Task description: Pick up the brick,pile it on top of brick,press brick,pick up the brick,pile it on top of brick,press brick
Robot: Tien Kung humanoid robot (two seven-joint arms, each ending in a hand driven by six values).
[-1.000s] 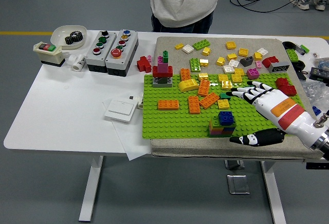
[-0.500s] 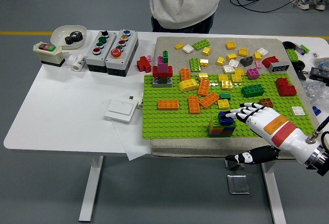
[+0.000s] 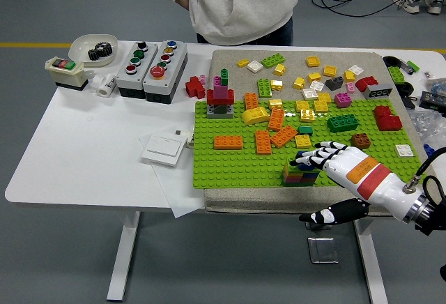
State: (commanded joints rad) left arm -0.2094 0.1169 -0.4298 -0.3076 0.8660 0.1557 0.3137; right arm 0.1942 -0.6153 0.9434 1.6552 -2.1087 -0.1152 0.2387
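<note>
A small stack of bricks [image 3: 298, 173] stands near the front edge of the green baseplate [image 3: 230, 164], with coloured layers and a blue brick on top. My right hand [image 3: 322, 156] lies flat over that blue top brick, fingers stretched out, fingertips [image 3: 304, 159] resting on it. It grasps nothing. The thumb [image 3: 324, 216] hangs below the table's front edge. Loose orange bricks [image 3: 228, 142] and a yellow curved brick [image 3: 254, 115] lie on the plate's middle. A second small tower [image 3: 221, 99] with red, pink and green pieces stands at the plate's back left. My left hand is out of sight.
Many loose bricks [image 3: 313, 77] lie on the grey mat behind the plate. Two button boxes [image 3: 151, 60], a switch box [image 3: 65, 71], a bowl with gears [image 3: 95, 48] and a white wall switch [image 3: 164, 148] sit on the left. A person [image 3: 237, 1] stands at the far side.
My right hand has moved left and down from the plate's right side onto the brick stack, and its fingers now lie on the blue top brick. The person has shifted slightly.
</note>
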